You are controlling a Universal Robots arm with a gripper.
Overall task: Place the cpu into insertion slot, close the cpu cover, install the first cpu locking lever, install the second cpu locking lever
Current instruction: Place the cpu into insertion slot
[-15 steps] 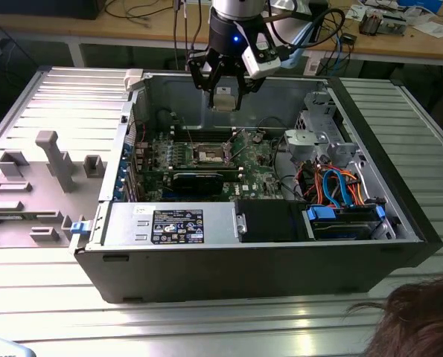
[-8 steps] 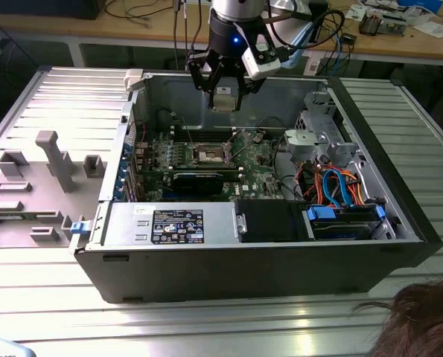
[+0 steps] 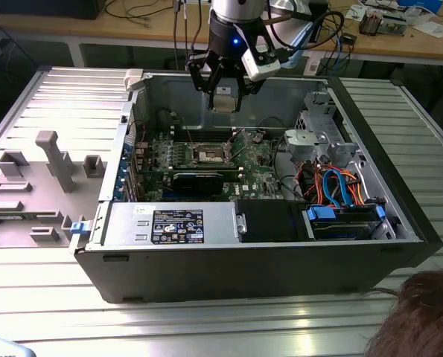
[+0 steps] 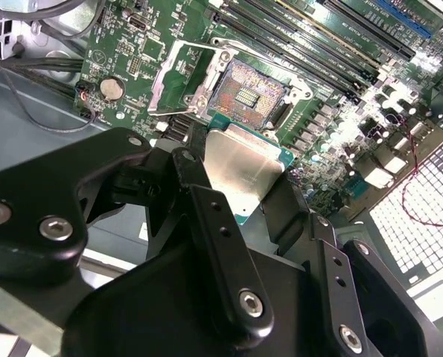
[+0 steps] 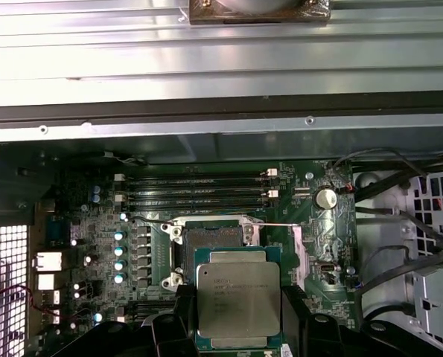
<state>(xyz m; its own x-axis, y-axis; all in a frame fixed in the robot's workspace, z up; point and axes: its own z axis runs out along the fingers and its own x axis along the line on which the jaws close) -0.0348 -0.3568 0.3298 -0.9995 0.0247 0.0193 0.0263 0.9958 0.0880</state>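
Though near cluttered bench (image 3: 422,46), ribbed table (image 3: 206,323)

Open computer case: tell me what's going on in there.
The robot arm's pincer grips the cpu, holding it over the motherboard of the open computer case. The insertion slot lies bare, its contacts showing, and the cpu cover is swung open beside it. The cpu is not yet seated.

My gripper (image 3: 225,106) grips the cpu (image 3: 224,97) between its fingers, hanging above the insertion slot (image 3: 210,154) and well apart from it.
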